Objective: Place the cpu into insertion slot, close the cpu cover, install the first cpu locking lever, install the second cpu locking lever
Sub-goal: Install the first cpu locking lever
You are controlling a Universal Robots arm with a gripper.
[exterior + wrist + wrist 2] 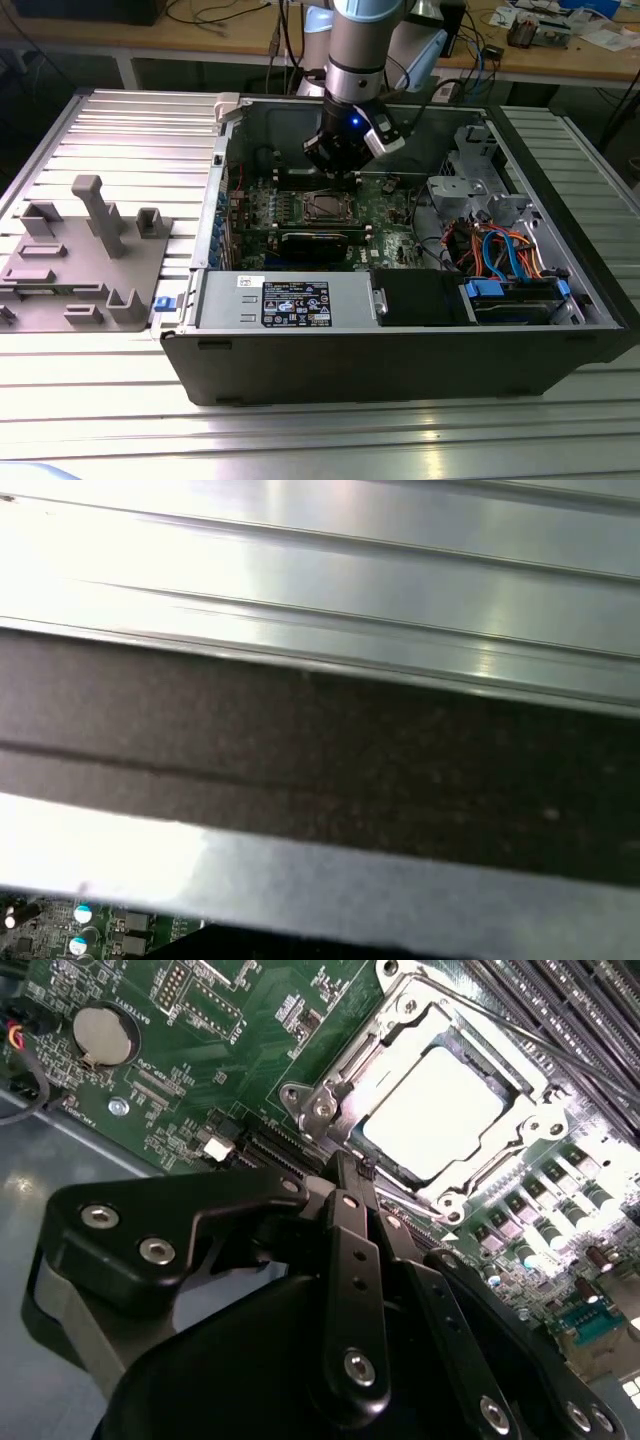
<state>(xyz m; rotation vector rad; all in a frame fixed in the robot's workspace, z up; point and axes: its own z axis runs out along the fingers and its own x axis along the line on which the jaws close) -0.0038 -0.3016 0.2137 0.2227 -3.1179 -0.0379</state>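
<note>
An open computer case (pixel 400 350) lies on a ribbed metal table. In the second wrist view, the cpu (pixel 440 1110) shows its bright silvery top, seated in the insertion slot (pixel 325 207). The cpu cover (pixel 400 1030), a silvery frame, lies flat around it. A thin lever rod (pixel 500 1030) runs along one side of the cover. My gripper (pixel 347 1168) has its black fingers (pixel 352 1260) pressed together, and their tip sits just off a corner of the cover, close to the board. In the exterior view the gripper (pixel 340 168) hangs just behind the socket.
Long memory slots (pixel 585 1005) flank the socket, and a coin battery (pixel 102 1035) lies on the green board. A black block (pixel 315 240), the power supply (pixel 290 300) and a drive cage with blue cables (pixel 505 250) crowd the case. A grey fixture (pixel 90 260) stands on the table at the exterior view's left.
</note>
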